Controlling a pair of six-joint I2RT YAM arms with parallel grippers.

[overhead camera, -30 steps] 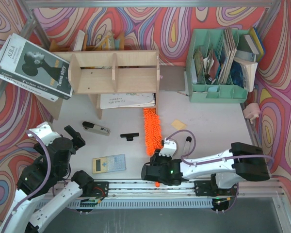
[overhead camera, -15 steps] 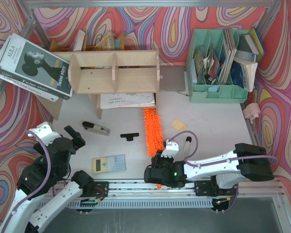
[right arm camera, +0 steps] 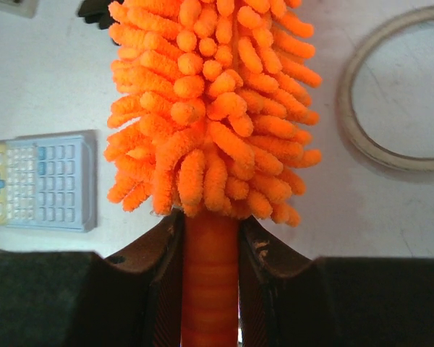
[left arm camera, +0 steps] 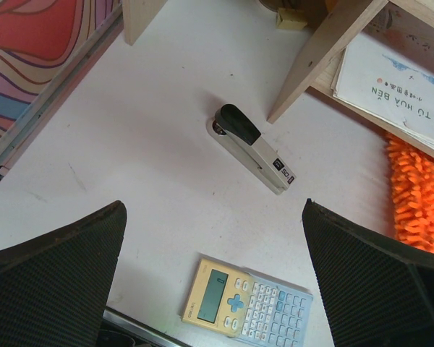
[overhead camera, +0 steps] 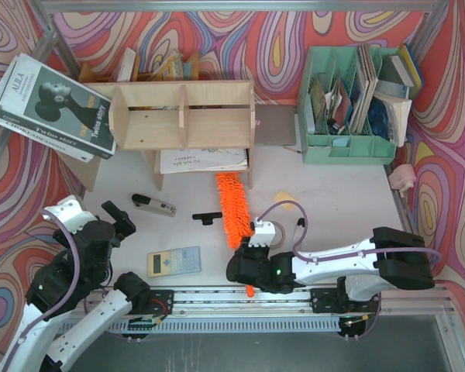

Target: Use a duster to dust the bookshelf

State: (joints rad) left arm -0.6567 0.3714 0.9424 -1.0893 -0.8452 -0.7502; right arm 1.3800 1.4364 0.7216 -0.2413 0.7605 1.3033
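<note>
Duster [overhead camera: 234,209] runs from near the worktop's [overhead camera: 341,209] near edge toward the bookshelf [overhead camera: 182,116], which stands at the far left of the worktop. We grip it with our right gripper [overhead camera: 248,249], jaws clamped on the thin orange handle just below the fluffy head. Our wrist view shows a finger pressed against either side of the handle. The duster's far tip reaches the shelf's lower right front, just beside the booklet [overhead camera: 201,160] lying under it. We cannot tell whether it touches the wood. Our left gripper [overhead camera: 118,217] hovers near the left edge, jaws wide, holding nothing. Below it lie a stapler [overhead camera: 153,204] and a calculator [overhead camera: 173,261], apart from each other.
</note>
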